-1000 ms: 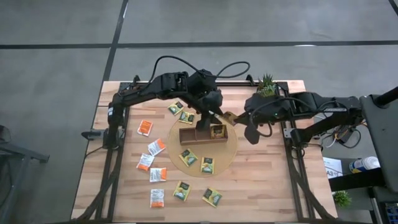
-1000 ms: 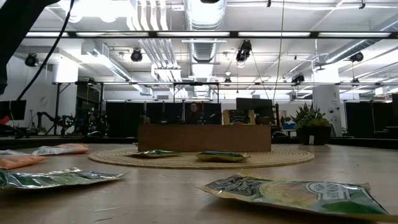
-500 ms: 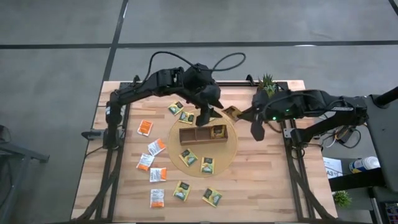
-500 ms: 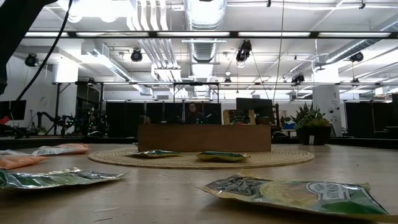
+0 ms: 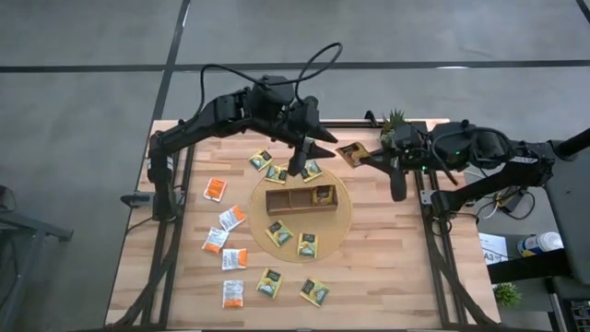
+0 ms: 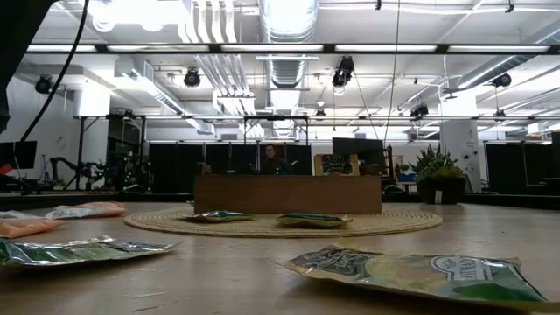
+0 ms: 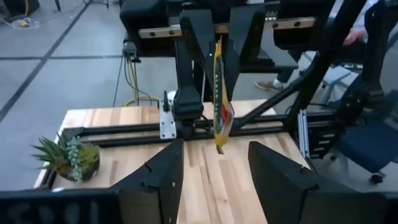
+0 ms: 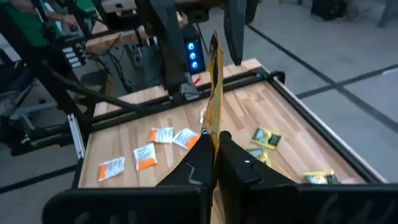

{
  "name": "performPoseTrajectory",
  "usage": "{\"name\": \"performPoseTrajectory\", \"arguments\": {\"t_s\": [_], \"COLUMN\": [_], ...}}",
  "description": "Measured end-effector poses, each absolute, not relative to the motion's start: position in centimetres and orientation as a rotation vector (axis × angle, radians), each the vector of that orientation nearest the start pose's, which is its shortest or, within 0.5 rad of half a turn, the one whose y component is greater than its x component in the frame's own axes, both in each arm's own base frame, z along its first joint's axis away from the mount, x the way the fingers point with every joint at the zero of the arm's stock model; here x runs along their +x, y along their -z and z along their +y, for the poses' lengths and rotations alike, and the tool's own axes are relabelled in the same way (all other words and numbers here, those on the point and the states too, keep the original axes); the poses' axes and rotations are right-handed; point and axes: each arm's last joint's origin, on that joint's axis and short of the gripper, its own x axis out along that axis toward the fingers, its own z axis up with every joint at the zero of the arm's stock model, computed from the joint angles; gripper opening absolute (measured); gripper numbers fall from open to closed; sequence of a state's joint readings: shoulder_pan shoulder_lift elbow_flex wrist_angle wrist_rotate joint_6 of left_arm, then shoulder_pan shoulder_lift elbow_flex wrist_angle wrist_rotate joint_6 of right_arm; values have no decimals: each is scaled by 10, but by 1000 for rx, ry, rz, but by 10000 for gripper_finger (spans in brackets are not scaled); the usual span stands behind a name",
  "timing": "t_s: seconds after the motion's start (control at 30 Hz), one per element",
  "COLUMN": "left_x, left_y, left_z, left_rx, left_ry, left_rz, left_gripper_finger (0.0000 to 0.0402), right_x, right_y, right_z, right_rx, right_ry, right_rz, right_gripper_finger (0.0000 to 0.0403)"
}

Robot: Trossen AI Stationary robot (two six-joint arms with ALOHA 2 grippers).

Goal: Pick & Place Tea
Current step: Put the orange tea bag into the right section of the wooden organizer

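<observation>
Item, tea handover: my right hand (image 5: 361,158) clamped one sachet (image 5: 350,152) edge-on above the bench (image 5: 396,267), beside the tray (image 5: 300,199), my left hand (image 5: 307,157) open nearby; risk judged: thin pinch slipping if the hands collided.

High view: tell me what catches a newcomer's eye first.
The right gripper pinches a yellow tea sachet in the air by the round mat's far right edge. The open left gripper hangs close by, beyond the wooden tray. More sachets lie scattered left.
</observation>
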State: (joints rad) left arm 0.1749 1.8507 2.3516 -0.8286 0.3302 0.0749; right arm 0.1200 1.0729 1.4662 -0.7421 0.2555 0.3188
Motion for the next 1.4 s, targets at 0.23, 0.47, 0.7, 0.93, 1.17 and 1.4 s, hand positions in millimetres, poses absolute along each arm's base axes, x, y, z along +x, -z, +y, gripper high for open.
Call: {"name": "performPoseTrajectory", "arguments": {"t_s": [0.23,0.47,0.7,0.93,1.17,1.4], "left_x": [366,366,367,367,367,367], "left_y": [-501,-502,-504,-504,-503,-503], "left_z": [55,55,55,54,54,54], "left_rx": [-20,-26,-37,-39,-51,-58], "left_ry": [164,165,177,189,204,204], "left_rz": [273,260,242,239,245,250], "left_gripper_finger": [174,174,174,158,119,116], "right_x": [192,194,202,205,201,201], "right_y": [-455,-457,-454,-453,-456,-458], "right_z": [16,16,17,17,17,16], "right_rx": [216,217,205,197,191,173], "right_ry": [177,170,169,169,177,172], "right_rz": [284,258,268,270,256,236], "right_gripper_finger": [8,8,8,8,8,8]}}
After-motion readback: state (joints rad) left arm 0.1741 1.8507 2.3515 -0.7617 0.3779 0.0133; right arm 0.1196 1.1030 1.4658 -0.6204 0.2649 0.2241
